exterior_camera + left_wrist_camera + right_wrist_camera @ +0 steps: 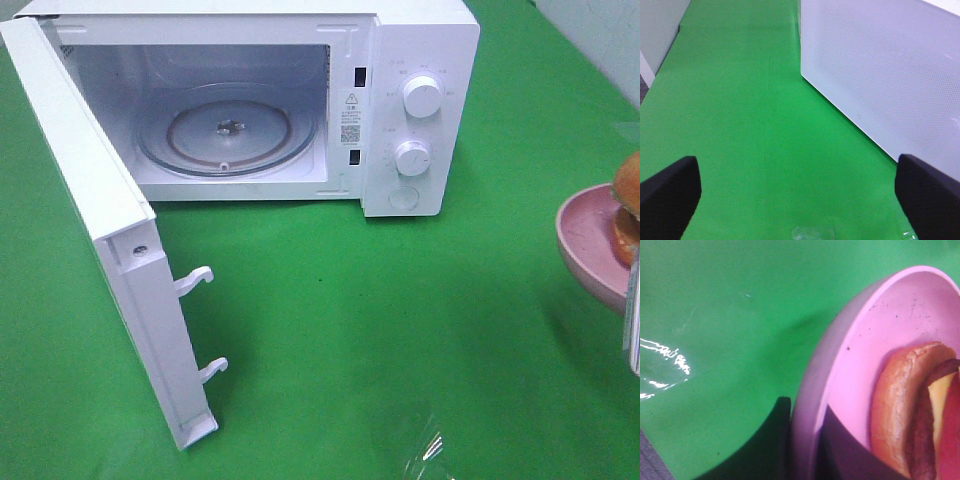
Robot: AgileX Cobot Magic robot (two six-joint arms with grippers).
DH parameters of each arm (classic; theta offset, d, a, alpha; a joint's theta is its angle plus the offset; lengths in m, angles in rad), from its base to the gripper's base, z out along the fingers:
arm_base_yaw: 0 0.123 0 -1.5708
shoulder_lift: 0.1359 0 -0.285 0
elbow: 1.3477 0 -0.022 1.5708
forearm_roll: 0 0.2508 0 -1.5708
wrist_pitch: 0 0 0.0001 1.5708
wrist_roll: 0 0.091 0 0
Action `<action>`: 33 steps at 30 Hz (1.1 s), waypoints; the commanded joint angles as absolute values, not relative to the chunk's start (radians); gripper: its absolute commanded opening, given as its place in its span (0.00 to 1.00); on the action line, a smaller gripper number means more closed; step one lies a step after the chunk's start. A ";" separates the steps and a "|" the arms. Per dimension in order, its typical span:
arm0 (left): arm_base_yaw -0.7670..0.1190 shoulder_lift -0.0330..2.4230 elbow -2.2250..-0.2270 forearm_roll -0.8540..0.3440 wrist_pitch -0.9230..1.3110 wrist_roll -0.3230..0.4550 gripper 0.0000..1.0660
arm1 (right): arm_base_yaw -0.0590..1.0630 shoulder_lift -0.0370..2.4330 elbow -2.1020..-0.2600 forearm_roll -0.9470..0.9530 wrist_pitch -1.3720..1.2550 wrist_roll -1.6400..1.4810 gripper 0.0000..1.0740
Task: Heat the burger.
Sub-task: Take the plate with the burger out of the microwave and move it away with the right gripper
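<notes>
The burger (628,205) lies on a round pink plate (585,235) at the far right edge of the exterior view, partly cut off by the frame. In the right wrist view, my right gripper (804,440) is shut on the plate's rim (840,340), one dark finger (760,450) under it and one inside. The burger (900,410) shows bun, cheese and patty just beyond that grip. The plate seems to hang a little above the green cloth. My left gripper (800,200) is open and empty, high over the cloth beside the microwave door (880,75).
A white microwave (420,60) stands at the back with its door (90,200) swung wide open toward the front left. Its glass turntable (228,130) is bare. Green cloth (380,330) covers the table between microwave and plate. A shiny patch (425,445) lies near the front edge.
</notes>
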State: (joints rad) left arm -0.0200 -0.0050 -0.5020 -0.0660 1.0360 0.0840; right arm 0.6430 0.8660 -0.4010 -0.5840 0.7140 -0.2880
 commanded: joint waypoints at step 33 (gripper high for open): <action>-0.017 -0.025 -0.498 -0.064 1.037 0.080 0.97 | 0.639 1.402 -0.448 -1.045 0.892 1.023 0.00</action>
State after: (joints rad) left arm -0.0200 -0.0050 -0.5020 -0.0660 1.0360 0.0840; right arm 0.6430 1.3990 -0.4350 -0.9820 0.8480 1.0020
